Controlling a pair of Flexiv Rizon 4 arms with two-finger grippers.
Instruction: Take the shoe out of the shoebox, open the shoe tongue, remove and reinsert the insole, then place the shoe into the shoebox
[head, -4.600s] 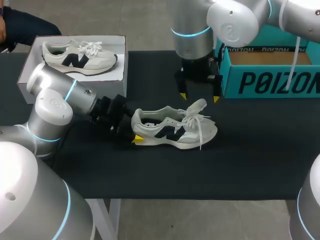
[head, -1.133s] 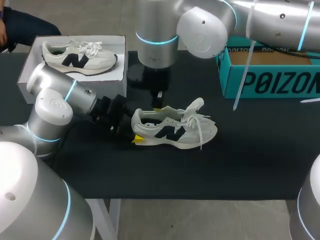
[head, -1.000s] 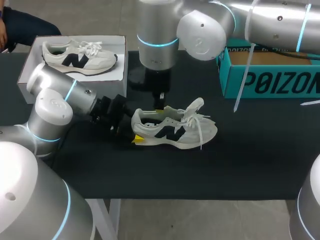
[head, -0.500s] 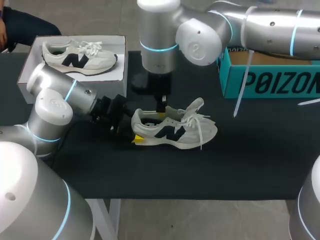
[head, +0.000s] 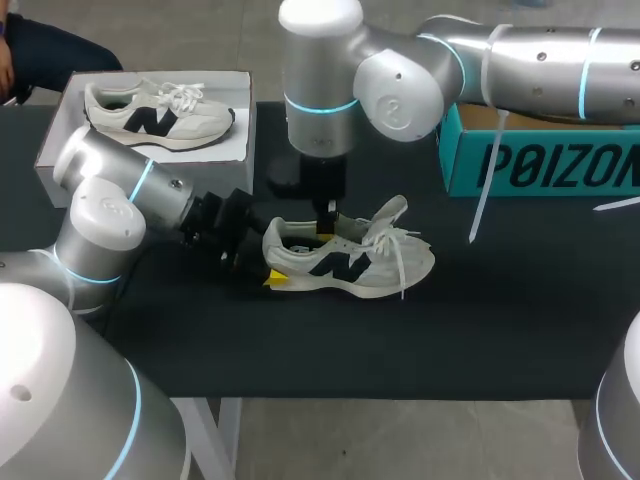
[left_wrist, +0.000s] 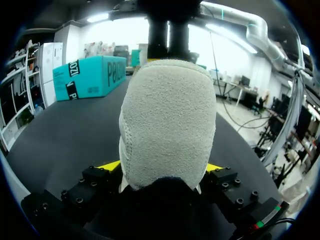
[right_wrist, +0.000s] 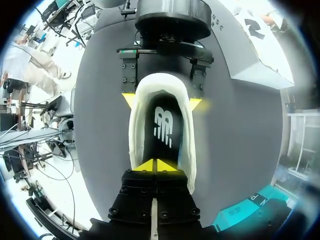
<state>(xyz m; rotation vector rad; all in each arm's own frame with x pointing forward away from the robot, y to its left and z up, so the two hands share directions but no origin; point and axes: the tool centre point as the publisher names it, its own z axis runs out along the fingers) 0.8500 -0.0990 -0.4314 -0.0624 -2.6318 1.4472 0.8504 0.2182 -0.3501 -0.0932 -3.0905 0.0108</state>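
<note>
So, table: your black tabletop (head: 500, 330) carries everything below.
Teal shoebox (head: 545, 160): at the far right, well apart from the shoe.
White box (head: 60, 140): far left corner, with a second sneaker (head: 160, 115) lying in it.
Shoe (head: 350, 262): on its sole mid-table, tongue lifted.
Left gripper (left_wrist: 161, 167): clamped on the shoe's heel, one yellow tip on each side.
Right gripper (right_wrist: 155, 165): tips pressed together, down in the shoe's opening over the insole.
Insole (right_wrist: 161, 125): black, lying inside the shoe.
</note>
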